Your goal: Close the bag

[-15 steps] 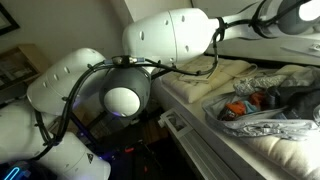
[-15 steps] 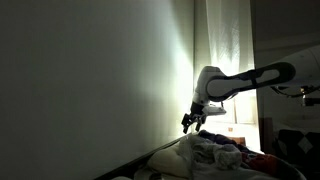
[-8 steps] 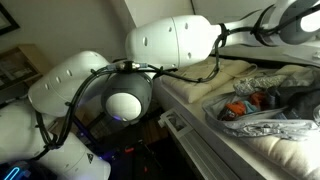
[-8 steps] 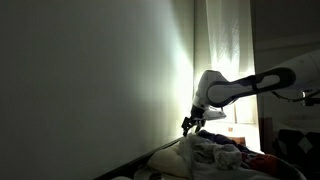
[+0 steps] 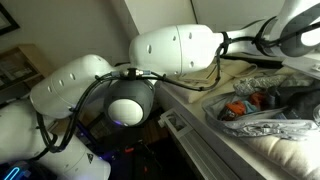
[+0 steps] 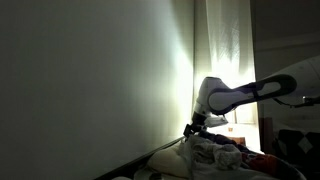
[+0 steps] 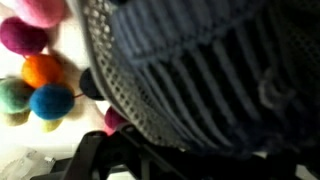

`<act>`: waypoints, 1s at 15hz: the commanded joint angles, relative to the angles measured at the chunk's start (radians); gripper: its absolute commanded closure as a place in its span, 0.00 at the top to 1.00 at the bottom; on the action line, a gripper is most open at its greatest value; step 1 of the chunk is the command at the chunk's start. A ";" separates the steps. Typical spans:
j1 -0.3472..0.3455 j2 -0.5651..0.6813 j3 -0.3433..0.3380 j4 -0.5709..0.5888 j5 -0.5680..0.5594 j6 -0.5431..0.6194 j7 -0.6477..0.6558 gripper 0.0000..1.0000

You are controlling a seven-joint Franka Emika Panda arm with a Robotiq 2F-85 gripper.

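Bag lies crumpled on the bench, with an orange item showing through it. Cream cloth lies just behind the bag. In an exterior view the arm reaches across and the hand hangs low over the bench. Wrist view: dark knit fills the frame, coloured balls beside it. Hand open.

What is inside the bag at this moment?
In an exterior view, the bag shows orange and red items near its top. What they are is too small to tell. Dark and teal items show too, but anything deeper inside cannot be seen.
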 commanded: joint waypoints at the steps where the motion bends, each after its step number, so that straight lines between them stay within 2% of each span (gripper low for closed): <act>1: 0.005 0.007 -0.013 0.027 -0.011 -0.009 0.019 1.00; 6: 0.003 0.019 -0.022 0.079 -0.018 -0.007 0.019 1.00; 7: 0.014 0.033 -0.070 0.110 0.037 -0.018 0.003 1.00; 8: 0.014 -0.007 -0.085 0.041 0.037 0.011 0.016 1.00; 15: 0.031 -0.003 -0.128 0.040 0.050 0.014 0.004 1.00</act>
